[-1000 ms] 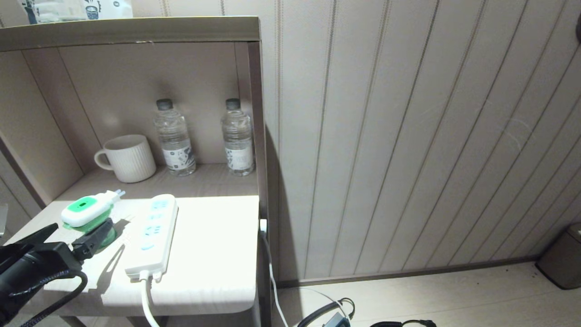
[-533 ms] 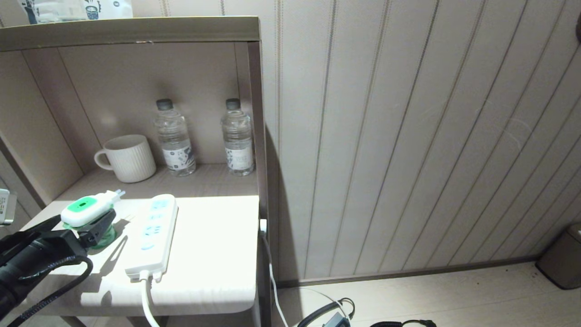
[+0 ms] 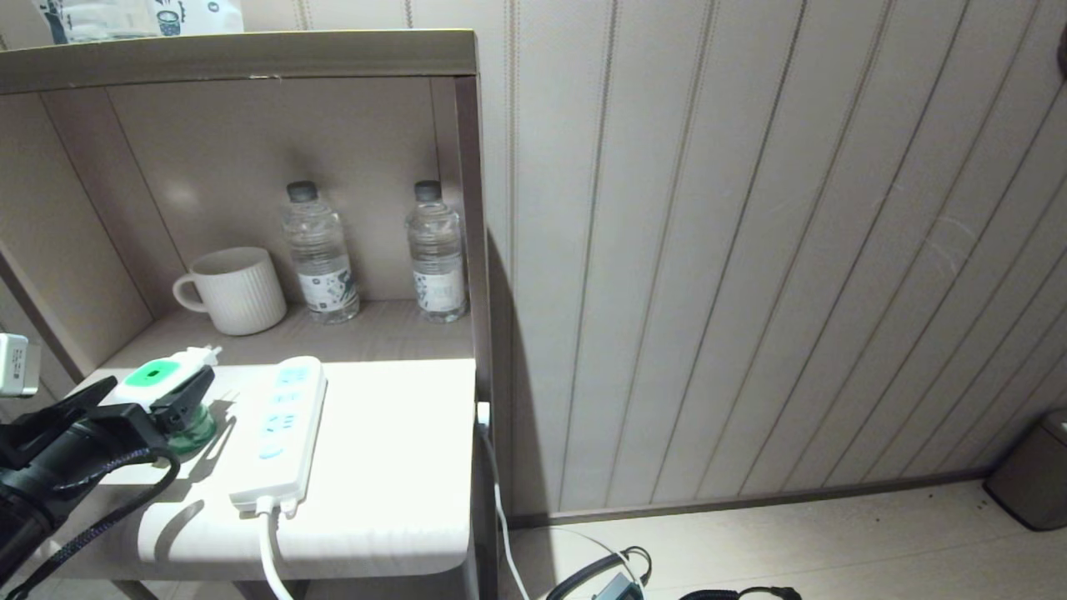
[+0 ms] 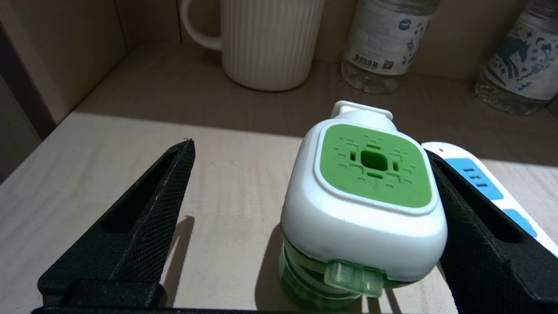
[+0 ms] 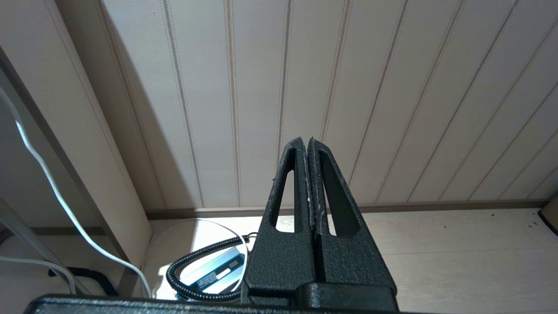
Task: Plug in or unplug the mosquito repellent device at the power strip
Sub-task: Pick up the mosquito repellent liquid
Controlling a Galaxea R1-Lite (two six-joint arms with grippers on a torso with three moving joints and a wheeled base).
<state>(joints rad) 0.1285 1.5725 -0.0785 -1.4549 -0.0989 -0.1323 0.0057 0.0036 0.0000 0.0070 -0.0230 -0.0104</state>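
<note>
Left gripper (image 4: 305,209) – jaws wide, nothing held, straddling the mosquito repellent device (image 4: 364,205) | unplugged, beside the power strip (image 3: 279,429) | you'd grip its stiff white head – light, smooth, top-heavy | right gripper (image 5: 308,152) closed, parked.

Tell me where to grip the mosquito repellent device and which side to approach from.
Grip the mosquito repellent device by the flat sides of its white rounded-square head, above the green bottle. Come in level from the table's front edge, as the open left gripper does: the prongs point toward the shelf's back.

Repellent device (image 4: 364,205) glossy white plastic; claw (image 4: 305,174) matt, rough-textured black; shelf (image 4: 231,196) wood-grain.
</note>
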